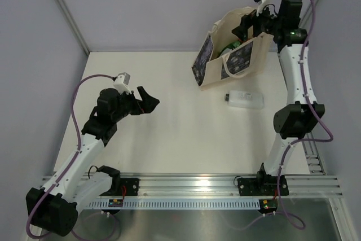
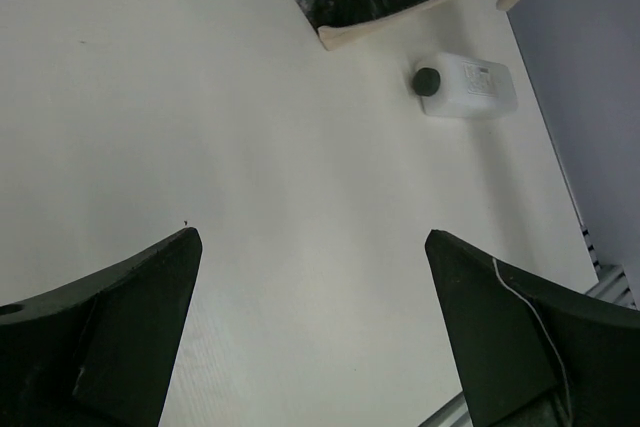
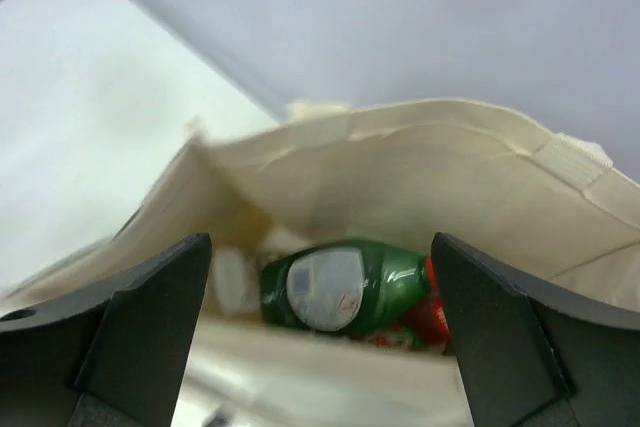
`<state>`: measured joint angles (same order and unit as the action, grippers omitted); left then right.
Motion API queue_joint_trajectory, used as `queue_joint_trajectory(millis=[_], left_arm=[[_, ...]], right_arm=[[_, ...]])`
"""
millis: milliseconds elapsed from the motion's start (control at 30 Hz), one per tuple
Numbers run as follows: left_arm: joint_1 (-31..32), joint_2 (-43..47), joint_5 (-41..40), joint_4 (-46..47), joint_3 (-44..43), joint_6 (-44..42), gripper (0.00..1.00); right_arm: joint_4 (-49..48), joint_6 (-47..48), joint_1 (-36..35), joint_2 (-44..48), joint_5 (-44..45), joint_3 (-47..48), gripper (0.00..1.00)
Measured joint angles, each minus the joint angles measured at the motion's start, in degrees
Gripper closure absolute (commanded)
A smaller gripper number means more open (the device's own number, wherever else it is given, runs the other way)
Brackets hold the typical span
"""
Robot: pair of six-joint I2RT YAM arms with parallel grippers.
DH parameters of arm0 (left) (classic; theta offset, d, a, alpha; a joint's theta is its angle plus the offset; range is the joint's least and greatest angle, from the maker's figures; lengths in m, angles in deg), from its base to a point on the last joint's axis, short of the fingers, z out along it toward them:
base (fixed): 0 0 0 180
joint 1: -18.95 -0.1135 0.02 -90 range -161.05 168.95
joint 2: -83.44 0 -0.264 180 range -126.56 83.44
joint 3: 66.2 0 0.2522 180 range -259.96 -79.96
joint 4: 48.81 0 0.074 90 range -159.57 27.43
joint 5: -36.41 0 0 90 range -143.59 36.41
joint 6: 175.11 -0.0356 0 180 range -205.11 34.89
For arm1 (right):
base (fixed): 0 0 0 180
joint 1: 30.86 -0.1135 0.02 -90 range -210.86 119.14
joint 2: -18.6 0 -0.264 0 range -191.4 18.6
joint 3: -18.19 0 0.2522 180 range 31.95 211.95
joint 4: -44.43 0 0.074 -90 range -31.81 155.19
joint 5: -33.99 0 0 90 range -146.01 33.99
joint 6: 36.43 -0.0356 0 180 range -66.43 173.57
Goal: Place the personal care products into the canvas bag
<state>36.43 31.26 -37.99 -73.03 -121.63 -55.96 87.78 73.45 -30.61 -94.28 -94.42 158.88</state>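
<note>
While the table (image 1: 169, 145) carries little else, the canvas bag (image 1: 217, 74) stands at its far side with its mouth open upward, and everything here is best placed from that bag.

The right gripper (image 3: 320, 239) hangs directly over the bag's mouth. Its jaws are spread wide and nothing sits between them. The left gripper (image 2: 310, 237) hovers well away from the bag, out over bare table on the left, and its jaws are also spread and empty.

Inside the bag, straight under the right gripper, a green bottle (image 3: 340, 287) lies on its side with its red cap (image 3: 436, 312) toward the right. Pale shapes beside it are too blurred to name. A clear bottle (image 1: 243, 99) with a black cap (image 2: 427, 80) lies flat on the table just beside the bag, on the side nearer the arms.

The step in hand looks like a drop-off at the bag, with the green bottle already in. The clear bottle is the only product seen outside the bag, so the task seems close to done.

The next move likely calls for the right arm to rise clear of the bag's rim and its loop handle (image 1: 230, 70) without catching either. It would then come down on the near side of the bag and close across the body of the lying bottle, which may roll if nudged.
</note>
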Motion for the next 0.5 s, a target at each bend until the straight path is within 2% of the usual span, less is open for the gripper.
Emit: queue_joint_trajectory(millis=[67,133,233,300,400,500], left_arm=[[-0.5,1.1,-1.6,-1.3,0.0,-0.2,0.01],[-1.3,2.7,-2.7,-2.1,0.0,-0.5,0.01],[-2.4,4.8,-3.7,-3.3,0.0,-1.2,0.01],[-3.0,5.7,-3.8,-3.5,0.1,-1.9,0.01],[-3.5,6.0,-3.6,-3.1,0.3,-3.3,0.01],[-3.8,5.8,-3.0,-2.8,1.0,-4.2,0.01]], right_arm=[[9.0,9.3,1.5,4.7,-5.1,0.0,0.01],[22.5,24.3,3.3,9.5,-9.3,0.2,0.02],[33.3,43.4,4.9,14.6,-9.9,-3.3,0.04],[36.5,52.0,5.0,17.9,-6.8,-10.4,0.03],[41.0,58.6,5.0,20.6,0.0,-23.7,0.02],[42.2,59.6,4.6,18.9,7.5,-34.5,0.02]])
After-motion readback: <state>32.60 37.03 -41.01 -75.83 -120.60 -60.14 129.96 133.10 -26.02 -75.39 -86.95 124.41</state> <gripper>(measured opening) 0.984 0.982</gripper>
